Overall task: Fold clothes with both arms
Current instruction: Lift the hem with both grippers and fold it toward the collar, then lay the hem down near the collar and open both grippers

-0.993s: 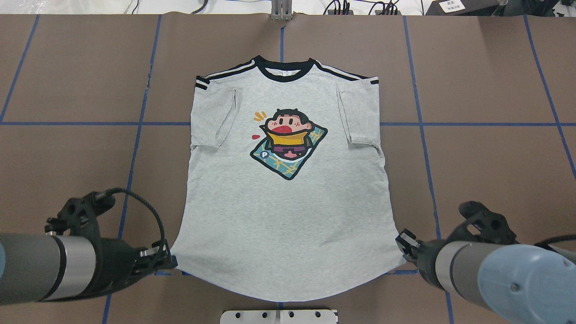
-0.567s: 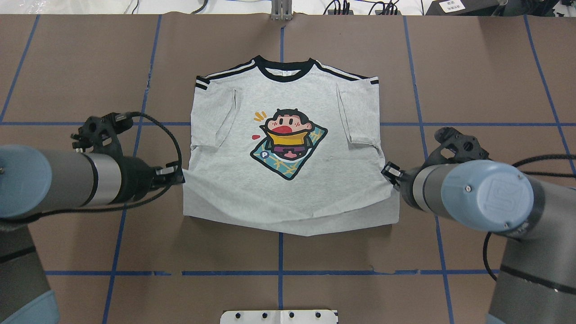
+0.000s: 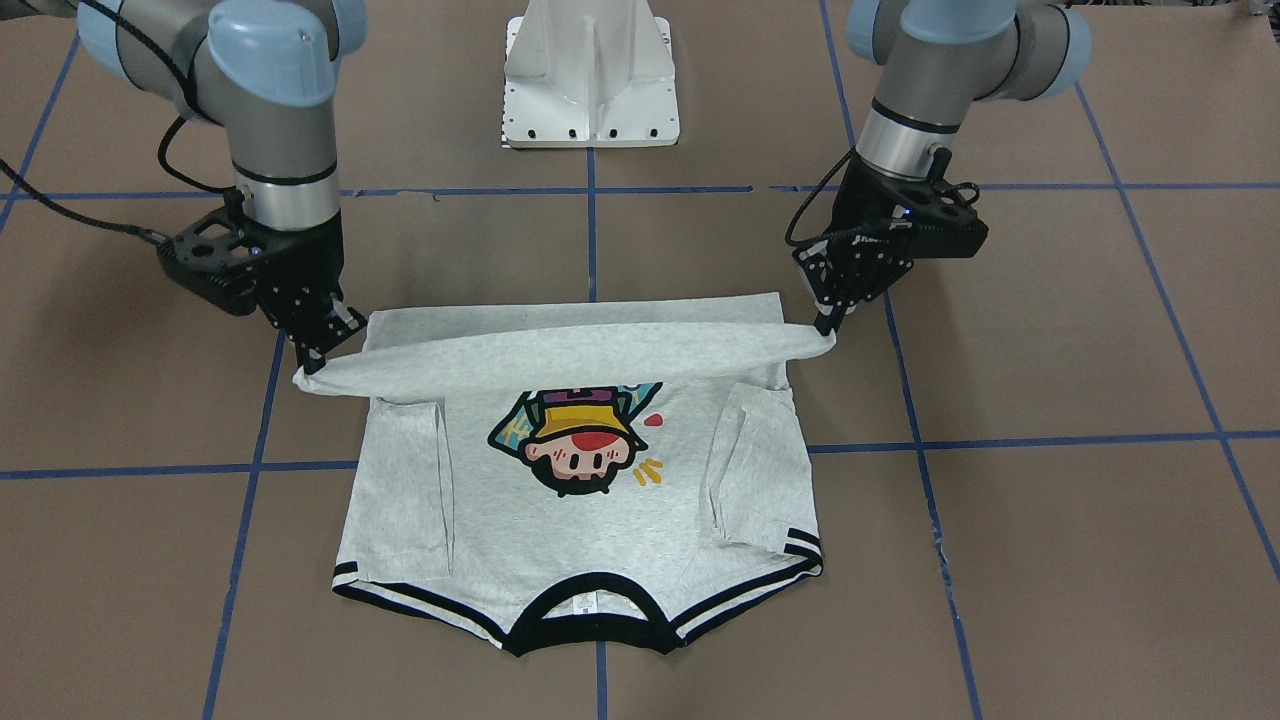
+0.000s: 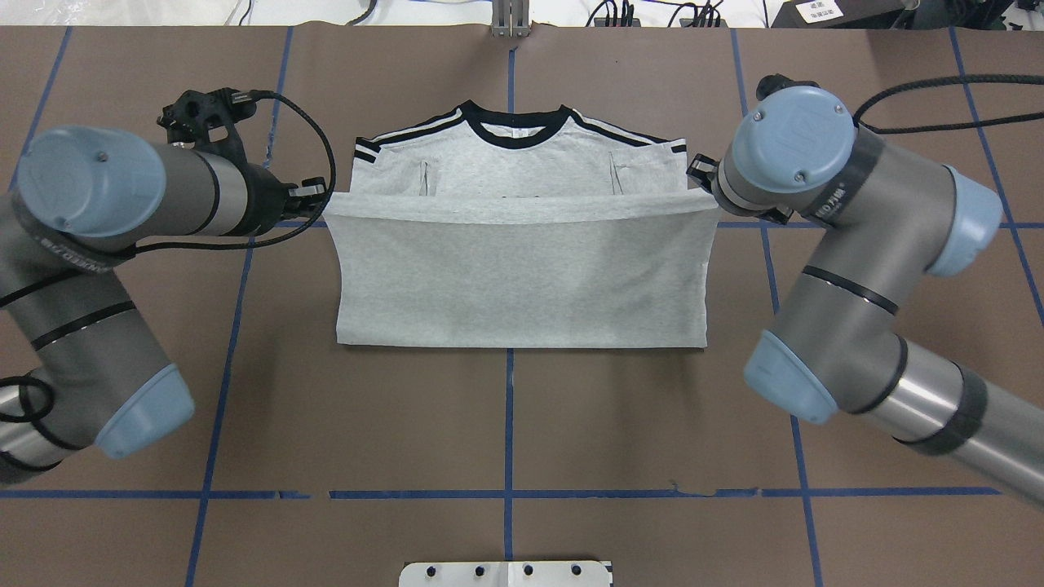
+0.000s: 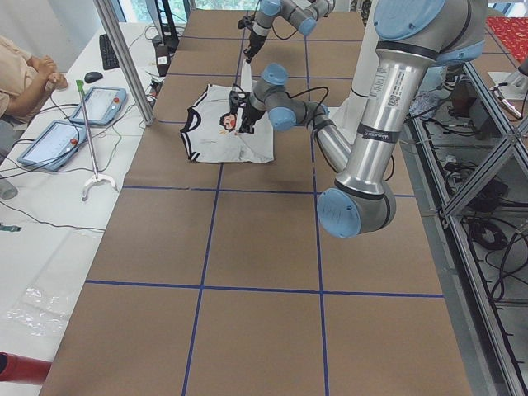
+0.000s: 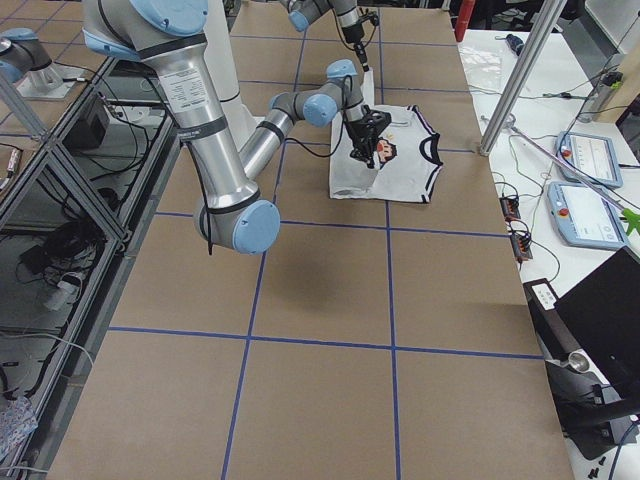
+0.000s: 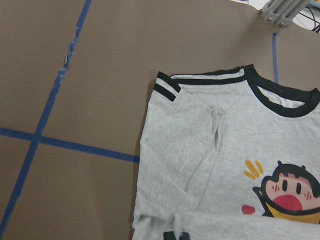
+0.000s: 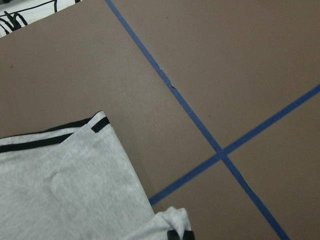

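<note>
1. A light grey T-shirt [image 4: 522, 277] lies front-up in the middle of a brown table [image 4: 522, 424] marked with blue tape lines.
2. The left gripper [image 3: 828, 325] and the right gripper [image 3: 312, 362] each pinch one corner of the hem [image 4: 522, 214], jaws closed on the cloth. They hold the hem raised as a band across the chest.
3. Risk: each pinch sits at the very tip of a corner. A corner could slip free if the arms pull apart too hard, and that side would drop short.
4. Risk: the hem sags a little between the grippers. Letting go unevenly, or at different heights, would likely lay it down crooked or wrinkled.
5. Risk: carrying the hem too far would bury the black neck band [image 4: 514, 130]. Dragging it low could pull out the sleeves [image 3: 412, 490], which are tucked in over the front.
6. The neck band points away from the robot, toward the far edge of the table. The fold line lies nearest the robot.
7. Doubled over like this, the shirt is wider than it is deep, so its long axis runs side to side, from one gripper to the other.
8. From the far side of the table the cartoon print [image 3: 580, 435] shows partly below the raised hem. From overhead the hem covers it.
</note>
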Motion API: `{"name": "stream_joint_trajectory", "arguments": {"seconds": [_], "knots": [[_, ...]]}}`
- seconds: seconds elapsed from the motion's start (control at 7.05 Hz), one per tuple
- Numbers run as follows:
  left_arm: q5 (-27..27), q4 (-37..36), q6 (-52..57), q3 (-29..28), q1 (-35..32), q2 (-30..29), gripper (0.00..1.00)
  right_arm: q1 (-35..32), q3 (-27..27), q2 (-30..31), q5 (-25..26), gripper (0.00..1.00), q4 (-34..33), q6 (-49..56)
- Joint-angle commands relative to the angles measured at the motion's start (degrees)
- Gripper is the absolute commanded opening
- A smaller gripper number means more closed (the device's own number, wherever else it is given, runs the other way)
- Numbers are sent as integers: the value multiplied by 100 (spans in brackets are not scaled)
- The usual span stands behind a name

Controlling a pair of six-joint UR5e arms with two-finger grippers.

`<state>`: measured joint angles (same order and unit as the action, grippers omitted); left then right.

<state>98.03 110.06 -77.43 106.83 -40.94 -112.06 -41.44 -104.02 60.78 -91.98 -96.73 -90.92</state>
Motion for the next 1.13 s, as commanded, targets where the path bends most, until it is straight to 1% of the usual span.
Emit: {"name": "stream_joint_trajectory", "arguments": {"seconds": [0.0,0.14,0.28,0.43,0.57,0.71,0.99], "knots": [[-11,1177,35,-1334,-247,-333,0,-214,1362,-488,-4,0,1123,110],[-12,1593,35,-1897,-326,-569,0,-232,1549,-532,-4,0,1182,136],[-81,1632,27,-2225,-336,-780,0,-241,1934,-698,-4,0,1200,171],[-299,1789,27,-2542,-336,-956,0,-250,2382,-961,31,0,1209,180],[-310,2087,27,-3032,-336,-1210,0,-250,2708,-989,49,0,1696,163],[-380,2351,27,-3202,-336,-1239,0,-250,2885,-998,49,0,2049,119],[-486,2380,27,-3274,-336,-1230,0,-311,2887,-990,49,0,2070,136]]}}
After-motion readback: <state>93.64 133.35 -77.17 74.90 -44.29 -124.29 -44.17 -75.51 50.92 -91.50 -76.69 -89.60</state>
